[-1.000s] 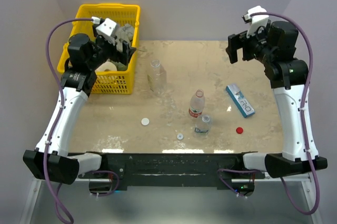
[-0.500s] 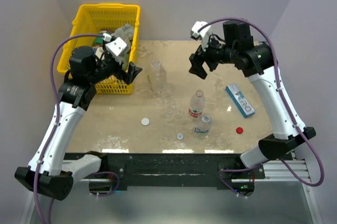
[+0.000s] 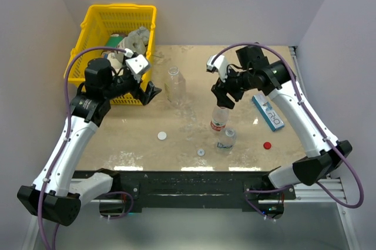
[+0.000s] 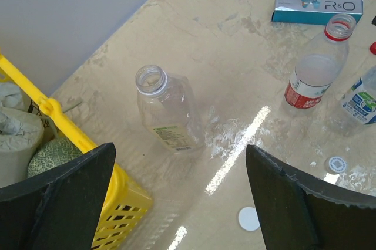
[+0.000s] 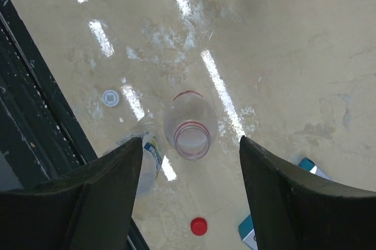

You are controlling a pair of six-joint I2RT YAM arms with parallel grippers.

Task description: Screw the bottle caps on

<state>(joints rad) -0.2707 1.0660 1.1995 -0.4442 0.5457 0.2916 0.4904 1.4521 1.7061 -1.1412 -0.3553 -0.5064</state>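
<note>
Nothing capped yet — the red-labelled bottle (image 3: 218, 116), blue-labelled bottle (image 3: 227, 138) and square bottle (image 3: 174, 84) stand open-necked mid-worktop (image 3: 117, 138), the red cap (image 3: 267, 144), white cap (image 3: 162, 135) and ringed cap (image 3: 201, 152) loose near its front edge — while the right pincer (image 5: 191, 144) hangs spread over the red-labelled one and the left pincer (image 4: 179, 149), likewise spread, faces the square one.

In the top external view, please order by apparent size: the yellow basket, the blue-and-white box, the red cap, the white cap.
Largest: the yellow basket.
Next: the blue-and-white box.
Smallest: the red cap and the white cap, which look about alike, so I do not rank them against each other.
</note>
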